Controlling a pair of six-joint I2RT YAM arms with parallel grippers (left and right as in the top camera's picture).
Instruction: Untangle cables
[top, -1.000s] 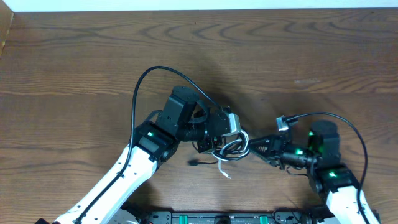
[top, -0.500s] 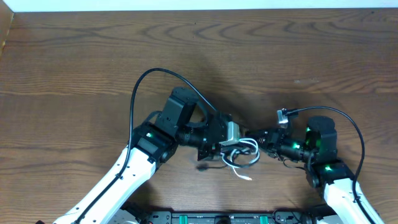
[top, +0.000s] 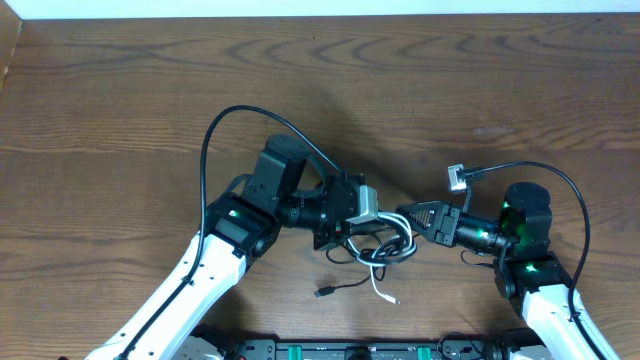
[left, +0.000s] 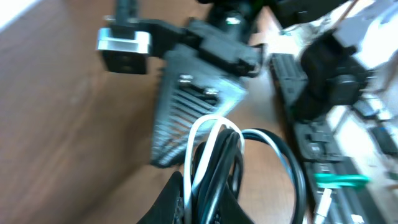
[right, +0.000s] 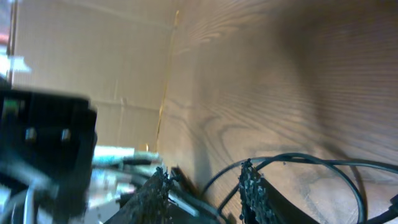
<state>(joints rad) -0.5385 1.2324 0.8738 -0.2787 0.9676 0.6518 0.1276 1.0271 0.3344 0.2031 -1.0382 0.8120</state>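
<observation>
The cables are a small knot of black and white loops held above the wooden table between the two arms. A black plug and a white plug trail toward the front edge. My left gripper is shut on the bundle; in the left wrist view the black and white strands are pinched between its jaws. My right gripper points left just right of the knot, open. In the right wrist view a black cable loop runs past its spread fingers.
Thick black arm cables arch over the left arm and the right arm. A small silver camera block sticks out above the right gripper. A black rail runs along the table's front edge.
The right gripper has opened and risen a little, beside the knot. The left gripper kept its hold, and the loose plug ends have slid nearer the front edge.
</observation>
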